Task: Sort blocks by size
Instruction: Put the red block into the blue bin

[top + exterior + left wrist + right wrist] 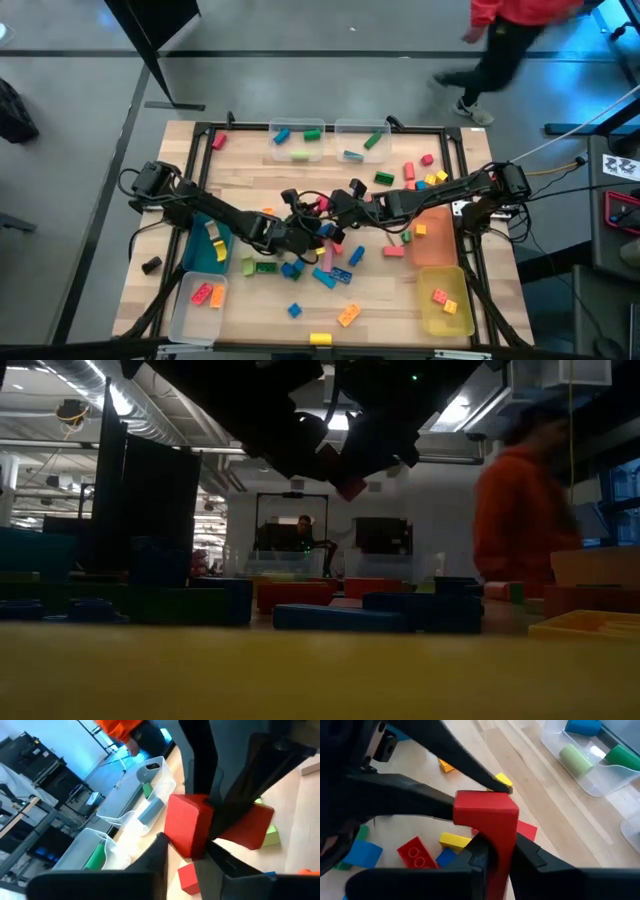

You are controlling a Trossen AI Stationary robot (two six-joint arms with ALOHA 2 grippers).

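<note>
Pincers meet above the middle of the tabletop (300, 180), where a red block (487, 815) is held between them. The right pincer (495, 851) is clamped on that block from above at an angle, its fingers pressed against both sides. The left pincer (186, 851) is narrowed around the same red block, seen from its own wrist as gripped at the corner, with the other arm's dark fingers (260, 775) across the block's far side. In the low view the block (350, 486) is seen lifted clear of the tabletop, under both arms. Loose blocks (325, 277) are scattered beneath and just beside the pincers, blue, yellow, green and red. Clear bins (298, 142) with a few blocks lie beyond the pincers. A person (500, 40) in an orange top is seen past the far edge.
</note>
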